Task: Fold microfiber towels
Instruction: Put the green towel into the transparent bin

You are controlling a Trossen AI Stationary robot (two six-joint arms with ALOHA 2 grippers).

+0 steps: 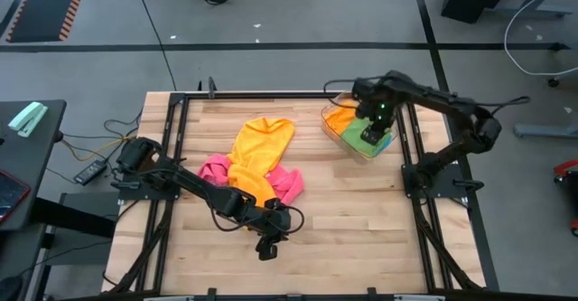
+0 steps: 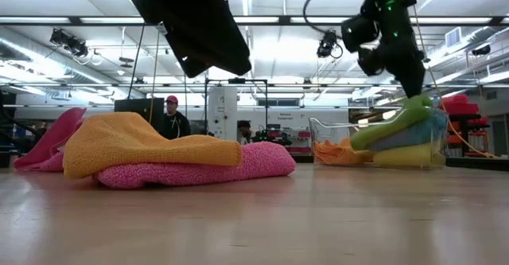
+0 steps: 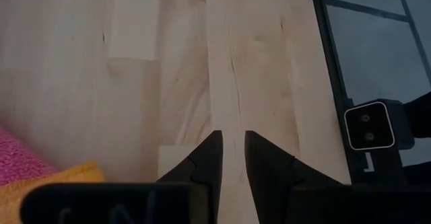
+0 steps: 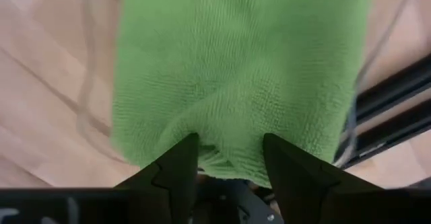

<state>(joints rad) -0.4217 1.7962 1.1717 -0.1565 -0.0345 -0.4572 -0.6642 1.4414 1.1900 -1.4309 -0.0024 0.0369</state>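
1. While the left gripper point(image 1: 267, 244) hangs over bare wood near the counter's point(image 1: 361, 238) front edge, its fingers point(image 3: 205, 167) stand narrow with only a slim gap between them and nothing in it.
2. Just behind that arm, toward the middle of the counter, a yellow towel point(image 1: 257, 156) lies draped over a pink towel point(image 1: 287, 183); the pink one shows on both sides of it.
3. From table height the yellow towel point(image 2: 143, 146) sits on top of the pink towel point(image 2: 231, 165), and both are rumpled rather than flat.
4. At the far right of the counter stands a clear tray point(image 1: 336, 123) holding more towels: an orange towel point(image 1: 341, 117) lies inside its left side, with a green towel point(image 1: 352, 129) on the pile.
5. The right gripper point(image 1: 372, 136) is down at that tray, its fingers point(image 4: 175, 167) set on either side of a bunched edge of the green towel point(image 4: 236, 76); they are pinching it.
6. In the low view the green towel point(image 2: 394, 122) slopes up across the stack toward the right arm, with a blue towel point(image 2: 421, 134) beneath it.
7. A person point(image 2: 172, 120) stands in the room beyond the counter.
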